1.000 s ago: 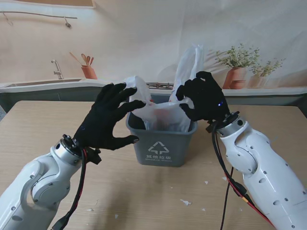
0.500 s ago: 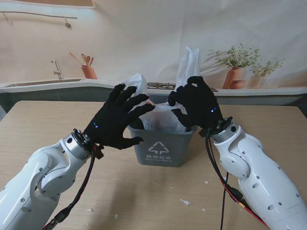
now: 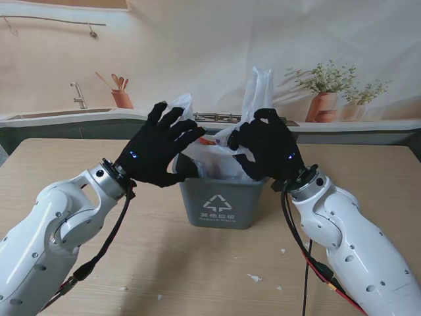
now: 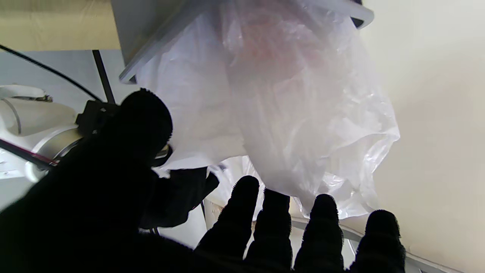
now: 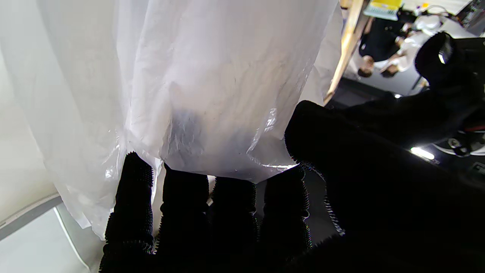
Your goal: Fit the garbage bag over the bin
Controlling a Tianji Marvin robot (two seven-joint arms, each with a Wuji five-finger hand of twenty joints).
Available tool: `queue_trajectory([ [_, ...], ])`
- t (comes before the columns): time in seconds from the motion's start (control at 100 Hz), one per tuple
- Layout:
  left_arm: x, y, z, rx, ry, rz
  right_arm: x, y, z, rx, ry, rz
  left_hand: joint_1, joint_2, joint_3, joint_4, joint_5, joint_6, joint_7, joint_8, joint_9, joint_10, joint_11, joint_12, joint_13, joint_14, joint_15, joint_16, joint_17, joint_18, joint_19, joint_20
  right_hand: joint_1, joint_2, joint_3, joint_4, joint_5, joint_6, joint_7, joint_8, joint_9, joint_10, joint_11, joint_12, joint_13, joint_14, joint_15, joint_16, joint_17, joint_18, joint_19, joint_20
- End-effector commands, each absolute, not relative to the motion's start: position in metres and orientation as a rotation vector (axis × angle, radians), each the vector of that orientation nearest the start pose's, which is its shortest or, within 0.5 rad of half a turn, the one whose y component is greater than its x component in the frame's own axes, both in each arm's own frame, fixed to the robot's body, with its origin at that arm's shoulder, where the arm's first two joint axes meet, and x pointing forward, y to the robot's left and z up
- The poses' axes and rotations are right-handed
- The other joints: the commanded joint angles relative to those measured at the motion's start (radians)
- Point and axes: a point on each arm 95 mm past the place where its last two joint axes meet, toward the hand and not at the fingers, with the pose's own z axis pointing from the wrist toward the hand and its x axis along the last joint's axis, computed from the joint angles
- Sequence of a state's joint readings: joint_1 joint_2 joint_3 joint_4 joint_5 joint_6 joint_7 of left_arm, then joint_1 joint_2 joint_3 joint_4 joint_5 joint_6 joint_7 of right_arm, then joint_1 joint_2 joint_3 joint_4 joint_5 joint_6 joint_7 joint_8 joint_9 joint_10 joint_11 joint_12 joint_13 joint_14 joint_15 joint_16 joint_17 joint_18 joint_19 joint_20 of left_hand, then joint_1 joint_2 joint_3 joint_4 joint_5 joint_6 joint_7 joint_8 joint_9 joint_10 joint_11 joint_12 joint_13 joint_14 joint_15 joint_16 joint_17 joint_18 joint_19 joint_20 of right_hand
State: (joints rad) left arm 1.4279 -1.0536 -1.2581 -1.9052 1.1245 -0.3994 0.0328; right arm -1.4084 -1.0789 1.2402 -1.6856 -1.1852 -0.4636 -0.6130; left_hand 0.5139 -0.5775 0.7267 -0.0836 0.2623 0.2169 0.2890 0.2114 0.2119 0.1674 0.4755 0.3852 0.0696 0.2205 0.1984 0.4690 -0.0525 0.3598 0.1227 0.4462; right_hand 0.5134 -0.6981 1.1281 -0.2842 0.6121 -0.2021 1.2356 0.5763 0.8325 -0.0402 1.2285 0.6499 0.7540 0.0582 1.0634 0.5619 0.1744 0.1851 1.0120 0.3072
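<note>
Right hand (image 3: 266,148) is pinching the garbage bag (image 3: 253,99) above the bin (image 3: 222,201); left hand (image 3: 156,150) is hovering spread, holding nothing.

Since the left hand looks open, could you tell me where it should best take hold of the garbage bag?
Probably the loose upper edge of the garbage bag standing above the bin on the left: it is free film, right at the left hand fingertips, so pinch from the left, outside.
</note>
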Motion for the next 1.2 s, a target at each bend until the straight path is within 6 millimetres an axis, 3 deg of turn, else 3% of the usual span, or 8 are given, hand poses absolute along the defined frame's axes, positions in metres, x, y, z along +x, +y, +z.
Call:
queue_trajectory([
  [0.0,0.400,-0.055,-0.155,-0.410,1.574,-1.778,0.400,0.031,-0.181,0.263,1.142,2.089,-0.018,-0.001,0.000,-0.012,-0.028,0.023,-0.018,-0.014,-0.010,-0.027,0.045,0.041,-0.008,0.005,0.020,0.015,0.001,0.020,-0.024,0.007,0.034,0.028,0.053,-0.024,-0.022,-0.032,0.023,0.012,0.020,-0.001,0.027,0.010,0.024,-0.011,0.020,0.014,0.003,-0.019,0.039,0.014],
  [0.14,0.408,-0.059,-0.156,-0.440,1.581,-1.750,0.400,0.030,-0.185,0.283,1.137,2.104,-0.020,0.004,-0.011,-0.009,0.003,0.019,-0.010,-0.011,0.010,-0.034,0.096,0.100,0.005,0.006,0.076,0.039,-0.004,0.024,-0.023,0.015,0.035,0.028,0.054,-0.024,-0.021,-0.031,0.024,0.013,0.020,-0.001,0.027,0.012,0.024,-0.011,0.022,0.014,0.003,-0.019,0.042,0.014],
  [0.34,0.414,-0.066,-0.164,-0.473,1.588,-1.743,0.401,0.032,-0.188,0.294,1.132,2.121,-0.006,0.007,0.003,-0.005,0.110,-0.073,0.095,0.047,0.035,-0.041,0.141,0.190,0.010,0.011,0.140,0.053,-0.021,0.026,-0.027,0.024,0.034,0.027,0.054,-0.024,-0.020,-0.031,0.024,0.012,0.022,-0.001,0.026,0.014,0.026,-0.012,0.024,0.014,0.006,-0.018,0.045,0.016],
  [0.45,0.417,-0.069,-0.166,-0.477,1.599,-1.727,0.401,0.033,-0.189,0.311,1.121,2.140,0.004,-0.004,0.030,-0.005,0.250,-0.144,0.240,0.123,0.037,-0.039,0.140,0.204,0.008,0.015,0.142,0.052,-0.027,0.030,-0.030,0.026,0.034,0.028,0.055,-0.024,-0.020,-0.030,0.025,0.012,0.022,0.000,0.025,0.015,0.026,-0.014,0.024,0.013,0.006,-0.018,0.047,0.016],
  [0.6,0.424,-0.070,-0.170,-0.492,1.610,-1.704,0.402,0.033,-0.191,0.342,1.120,2.146,0.041,-0.003,0.102,-0.006,0.330,-0.207,0.457,0.239,0.065,-0.042,0.143,0.204,0.011,0.012,0.159,0.062,-0.027,0.029,-0.031,0.028,0.032,0.028,0.053,-0.024,-0.021,-0.028,0.026,0.012,0.022,-0.001,0.025,0.017,0.030,-0.011,0.026,0.013,0.009,-0.018,0.048,0.017],
  [0.64,0.425,-0.068,-0.171,-0.485,1.607,-1.696,0.402,0.032,-0.192,0.343,1.124,2.140,0.133,-0.017,0.049,-0.066,0.351,-0.256,0.566,0.235,0.091,-0.049,0.152,0.199,0.014,0.010,0.184,0.066,-0.023,0.031,-0.031,0.027,0.032,0.028,0.053,-0.025,-0.021,-0.029,0.025,0.012,0.023,0.000,0.025,0.017,0.030,-0.011,0.026,0.013,0.010,-0.017,0.049,0.017],
  [0.72,0.425,-0.064,-0.172,-0.472,1.591,-1.699,0.401,0.029,-0.193,0.336,1.135,2.115,0.252,0.002,-0.027,-0.075,0.401,-0.323,0.710,0.213,0.152,-0.062,0.151,0.177,0.020,0.005,0.222,0.065,-0.019,0.030,-0.030,0.026,0.031,0.025,0.050,-0.026,-0.020,-0.031,0.025,0.011,0.027,-0.002,0.024,0.016,0.037,-0.014,0.026,0.012,0.012,-0.016,0.051,0.018],
  [1.19,0.398,-0.030,-0.180,-0.409,1.511,-1.769,0.387,0.015,-0.195,0.288,1.201,2.004,0.270,0.023,-0.035,-0.071,0.456,-0.311,0.757,0.213,0.385,-0.094,0.105,0.049,0.137,-0.012,0.294,0.017,0.033,0.043,-0.027,0.002,0.024,0.005,0.046,-0.033,-0.013,-0.037,0.009,-0.004,0.049,-0.005,0.017,0.014,0.062,-0.015,0.024,0.006,0.027,-0.007,0.052,0.017],
])
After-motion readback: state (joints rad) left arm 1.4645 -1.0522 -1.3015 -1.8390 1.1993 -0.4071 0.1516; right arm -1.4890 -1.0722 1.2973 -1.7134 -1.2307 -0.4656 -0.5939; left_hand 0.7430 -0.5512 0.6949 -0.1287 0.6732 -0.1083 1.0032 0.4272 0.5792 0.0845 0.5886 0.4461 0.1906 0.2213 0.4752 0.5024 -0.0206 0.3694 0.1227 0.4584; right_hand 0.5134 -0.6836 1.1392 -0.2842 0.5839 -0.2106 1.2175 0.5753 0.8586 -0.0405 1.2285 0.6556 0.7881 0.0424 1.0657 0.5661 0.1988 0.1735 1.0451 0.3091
